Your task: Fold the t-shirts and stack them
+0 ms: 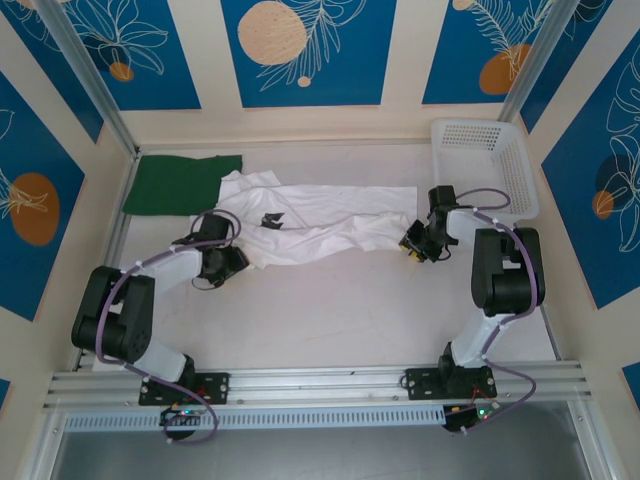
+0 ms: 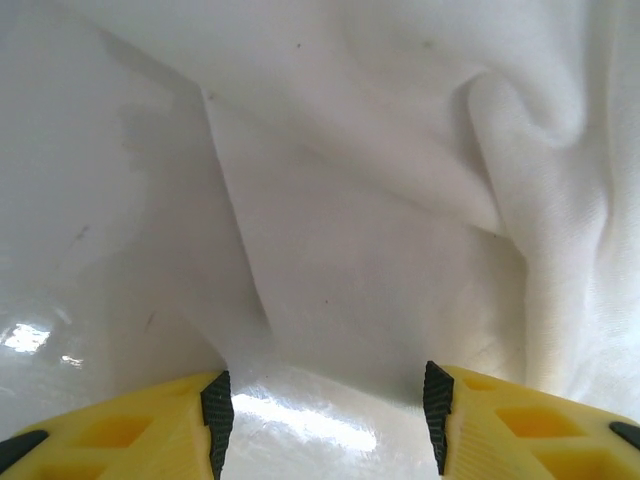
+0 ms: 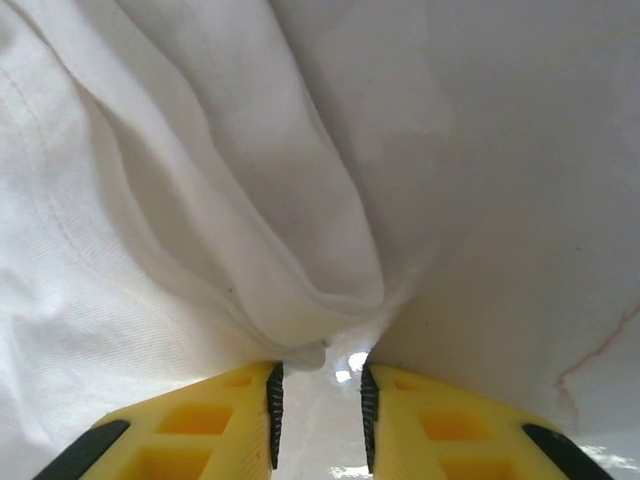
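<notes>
Fold and stack, state at this frame.

- White t-shirt: lies rumpled across the middle of the desk. Its long axis runs left to right and it is not yet squared up. The small black print faces up, left of centre. Its far-left corner touches the dark green t-shirt.
- Green t-shirt: flat in the far-left corner, no tool on it.
- Mesh basket: far-right corner, well apart from the green shirt but only a narrow gap from the white one.
- Left tool: released, fingers wide apart and down at the desk. Bare desk shines between them and the shirt's near-left edge lies just ahead.
- Right tool: sits at the shirt's right end with the fingers drawn close, a slim gap between them. A rolled fold of cloth sits right at the tips. I cannot tell whether any hem is actually nipped (the desk gleams through the gap, which suggests not).

Judgement: each arm sits at its own end of the long axis, left arm at the left end and right arm at the right. The shirt lies ahead of both tools, away from the bases. The likely next move is a two-ended pinch to stretch it flat along that axis before folding. Folding looks barely started and there is no stack yet.
</notes>
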Controlling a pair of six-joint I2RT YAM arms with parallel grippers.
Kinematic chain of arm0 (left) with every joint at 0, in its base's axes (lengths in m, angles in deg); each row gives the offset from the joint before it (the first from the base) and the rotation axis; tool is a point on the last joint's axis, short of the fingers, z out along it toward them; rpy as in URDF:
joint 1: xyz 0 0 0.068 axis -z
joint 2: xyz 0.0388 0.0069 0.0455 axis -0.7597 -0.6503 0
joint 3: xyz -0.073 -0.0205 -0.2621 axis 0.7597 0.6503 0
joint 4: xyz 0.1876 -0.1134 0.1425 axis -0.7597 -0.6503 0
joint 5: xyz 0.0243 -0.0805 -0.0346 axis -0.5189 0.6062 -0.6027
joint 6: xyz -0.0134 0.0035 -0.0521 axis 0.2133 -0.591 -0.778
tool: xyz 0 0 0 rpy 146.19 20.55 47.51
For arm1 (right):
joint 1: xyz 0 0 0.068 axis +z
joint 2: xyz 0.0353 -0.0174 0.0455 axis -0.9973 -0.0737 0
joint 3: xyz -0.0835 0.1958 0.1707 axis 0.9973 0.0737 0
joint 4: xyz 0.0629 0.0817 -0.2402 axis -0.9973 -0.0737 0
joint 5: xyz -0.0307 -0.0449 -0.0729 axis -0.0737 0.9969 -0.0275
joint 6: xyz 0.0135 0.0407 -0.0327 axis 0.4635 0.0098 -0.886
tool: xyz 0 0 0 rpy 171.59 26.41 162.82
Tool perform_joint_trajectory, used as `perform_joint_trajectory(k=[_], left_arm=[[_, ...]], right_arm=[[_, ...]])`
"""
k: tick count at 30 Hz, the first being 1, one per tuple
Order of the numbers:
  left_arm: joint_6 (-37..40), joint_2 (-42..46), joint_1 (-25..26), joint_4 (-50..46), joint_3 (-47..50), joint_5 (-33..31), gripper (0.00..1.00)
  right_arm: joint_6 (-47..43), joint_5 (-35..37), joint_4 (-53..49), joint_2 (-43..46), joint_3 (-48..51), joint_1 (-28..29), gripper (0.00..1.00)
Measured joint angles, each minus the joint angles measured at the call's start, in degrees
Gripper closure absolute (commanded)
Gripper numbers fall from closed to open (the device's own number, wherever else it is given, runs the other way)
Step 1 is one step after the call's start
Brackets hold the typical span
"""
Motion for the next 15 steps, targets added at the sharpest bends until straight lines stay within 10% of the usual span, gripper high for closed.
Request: perform_joint_trajectory(k=[15], left_arm=[[3.7, 1.0, 3.8, 3.2, -0.6, -3.9, 0.43]], right_arm=[[-2.1, 1.4, -7.6, -4.5, -6.3, 0.5, 0.83]])
